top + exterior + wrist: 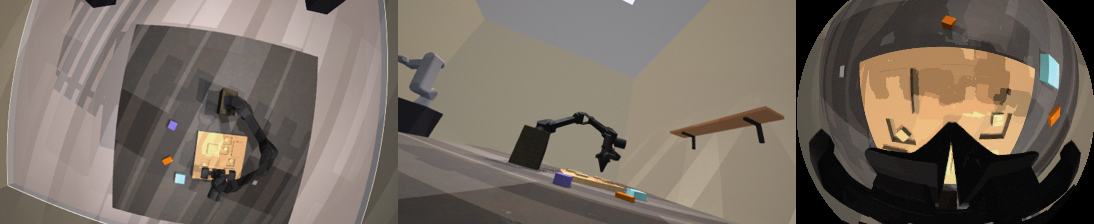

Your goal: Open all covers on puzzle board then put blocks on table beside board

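Observation:
The wooden puzzle board (200, 143) (598, 182) (883, 75) lies below my gripper (601, 170) (952, 125), which is shut and empty above it. In the wrist view, pale knobs (902, 134) (997, 119) stand beside dark, angled recess edges, and a dark slot (913, 90) is farther up. Whether every cover is open cannot be told. On the table clear of the board are a purple block (172, 125) (563, 180), an orange block (167, 160) (625, 196) (1054, 116) and a cyan block (180, 178) (636, 194) (1049, 71). Another orange block (948, 22) lies beyond the board's far edge.
A small pale block (254, 182) (842, 71) lies on the table by the board's other side. The arm's base stands on a dark pedestal (223, 107) (530, 148) behind the board. A wall shelf (726, 123) is at the right of the exterior view.

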`<action>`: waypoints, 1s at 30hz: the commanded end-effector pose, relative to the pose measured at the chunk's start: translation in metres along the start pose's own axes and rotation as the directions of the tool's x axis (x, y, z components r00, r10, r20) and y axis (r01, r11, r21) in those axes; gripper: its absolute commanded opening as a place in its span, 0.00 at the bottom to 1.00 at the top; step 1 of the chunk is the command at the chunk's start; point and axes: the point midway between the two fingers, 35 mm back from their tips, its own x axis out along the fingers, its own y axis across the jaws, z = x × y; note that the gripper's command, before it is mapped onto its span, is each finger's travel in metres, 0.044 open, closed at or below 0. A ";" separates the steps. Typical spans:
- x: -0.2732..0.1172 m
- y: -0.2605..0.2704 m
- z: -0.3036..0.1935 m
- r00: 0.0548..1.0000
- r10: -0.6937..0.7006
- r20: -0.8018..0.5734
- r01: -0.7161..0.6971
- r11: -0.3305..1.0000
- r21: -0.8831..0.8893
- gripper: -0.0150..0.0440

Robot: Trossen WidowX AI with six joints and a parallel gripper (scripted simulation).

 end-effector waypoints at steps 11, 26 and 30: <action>-0.012 0.010 -0.035 1.000 -0.001 -0.001 0.000 0.973 -0.232 0.25; -0.020 0.026 -0.115 1.000 -0.002 -0.004 -0.001 0.762 -0.647 0.25; -0.020 0.029 -0.138 1.000 -0.002 -0.004 -0.002 0.676 -0.737 0.25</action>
